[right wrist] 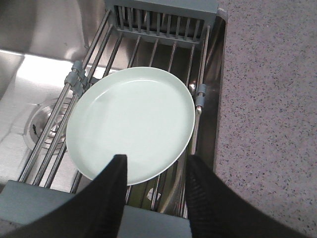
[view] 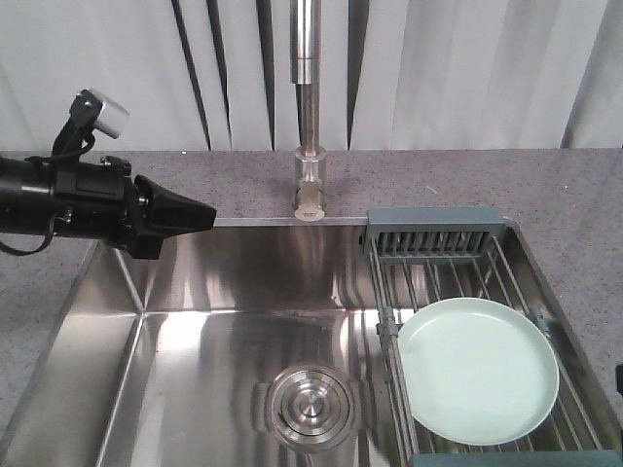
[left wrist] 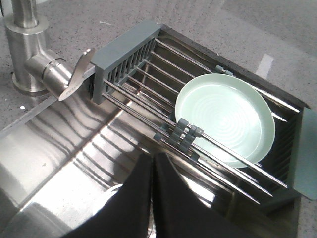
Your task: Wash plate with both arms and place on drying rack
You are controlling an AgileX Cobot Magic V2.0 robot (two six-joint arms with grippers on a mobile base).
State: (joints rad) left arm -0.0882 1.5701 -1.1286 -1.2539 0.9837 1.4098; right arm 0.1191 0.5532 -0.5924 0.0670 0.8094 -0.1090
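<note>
The pale mint-green plate (view: 479,370) (left wrist: 223,116) (right wrist: 131,121) lies flat on the steel rods of the drying rack (view: 438,243) (left wrist: 124,54) (right wrist: 163,20), which spans the right end of the sink. My left gripper (view: 209,216) (left wrist: 153,157) is shut with nothing in it and hovers over the sink's back left corner, well apart from the plate. My right gripper (right wrist: 156,161) is open off to the right of the plate. It holds nothing.
The steel sink (view: 243,282) has a round drain (view: 310,404) in its floor. A faucet (view: 309,107) (left wrist: 29,54) stands behind it at the centre. Speckled grey countertop (view: 584,195) (right wrist: 267,99) surrounds the sink.
</note>
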